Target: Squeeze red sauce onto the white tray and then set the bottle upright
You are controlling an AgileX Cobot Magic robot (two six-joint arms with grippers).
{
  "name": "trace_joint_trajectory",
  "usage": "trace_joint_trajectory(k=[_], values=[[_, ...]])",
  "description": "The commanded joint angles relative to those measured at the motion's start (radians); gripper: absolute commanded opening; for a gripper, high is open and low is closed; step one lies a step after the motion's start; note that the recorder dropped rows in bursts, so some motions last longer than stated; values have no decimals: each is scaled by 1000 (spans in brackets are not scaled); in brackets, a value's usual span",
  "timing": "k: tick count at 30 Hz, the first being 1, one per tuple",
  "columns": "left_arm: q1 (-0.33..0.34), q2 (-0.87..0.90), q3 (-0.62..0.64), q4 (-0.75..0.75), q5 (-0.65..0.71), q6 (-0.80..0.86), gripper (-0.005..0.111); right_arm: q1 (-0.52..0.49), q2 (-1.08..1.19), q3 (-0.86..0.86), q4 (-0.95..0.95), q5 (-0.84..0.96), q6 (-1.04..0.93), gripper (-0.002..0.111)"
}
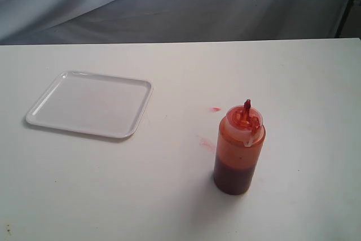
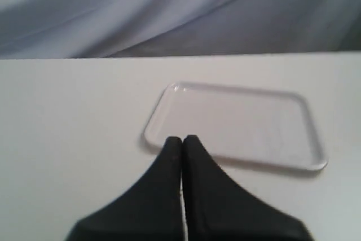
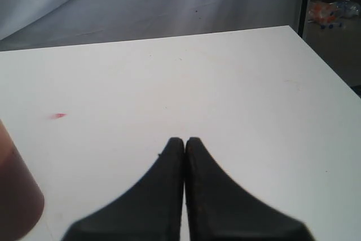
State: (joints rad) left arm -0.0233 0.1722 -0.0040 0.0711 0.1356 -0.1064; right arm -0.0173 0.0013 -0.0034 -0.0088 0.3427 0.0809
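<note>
- First, exterior view: I see the squeeze bottle (image 1: 239,150) standing upright on the white table (image 1: 169,207), right of centre. The white tray (image 1: 90,105) lies flat, well apart to its left. A small red sauce spot (image 1: 215,109) marks the table near the bottle.
- Left wrist view: my left gripper (image 2: 182,139) has its jaws pressed together on nothing, tips aimed at the tray.
- Right wrist view: my right gripper (image 3: 184,140) is likewise closed and empty. The bottle shows only in part.
</note>
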Motion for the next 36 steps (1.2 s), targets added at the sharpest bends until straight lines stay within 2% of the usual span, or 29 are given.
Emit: trace_joint_trajectory(k=[1, 4, 8, 12, 15, 18, 21, 26, 29, 32, 35, 36], values=[[-5, 5, 4, -157, -145, -49, 0, -2, -1, 3, 2, -5, 2, 0], [-5, 5, 4, -164, -312, -56, 0, -2, -1, 3, 2, -5, 2, 0], [-5, 5, 4, -160, -509, -219, 0, -2, -1, 3, 2, -5, 2, 0], [-5, 5, 4, -64, -723, -361, 0, -2, -1, 3, 2, -5, 2, 0], [-5, 5, 4, -19, -916, -366, 0, -2, -1, 3, 2, -5, 2, 0], [-5, 5, -37, 58, -960, -366, 0, -2, -1, 3, 2, -5, 2, 0], [-5, 43, -116, 133, -879, -364, 0, -2, -1, 3, 2, -5, 2, 0], [-5, 301, -265, 177, -808, -342, 0, -2, -1, 3, 2, -5, 2, 0], [-5, 529, -329, 413, -834, -447, 0, -2, -1, 3, 2, -5, 2, 0], [-5, 754, -353, 659, -1035, -555, 0, -2, -1, 3, 2, -5, 2, 0], [-5, 1002, -356, 786, -1297, -515, 0, -2, -1, 3, 2, -5, 2, 0], [-5, 1065, -356, 801, -1347, -496, 0, -2, -1, 3, 2, -5, 2, 0]])
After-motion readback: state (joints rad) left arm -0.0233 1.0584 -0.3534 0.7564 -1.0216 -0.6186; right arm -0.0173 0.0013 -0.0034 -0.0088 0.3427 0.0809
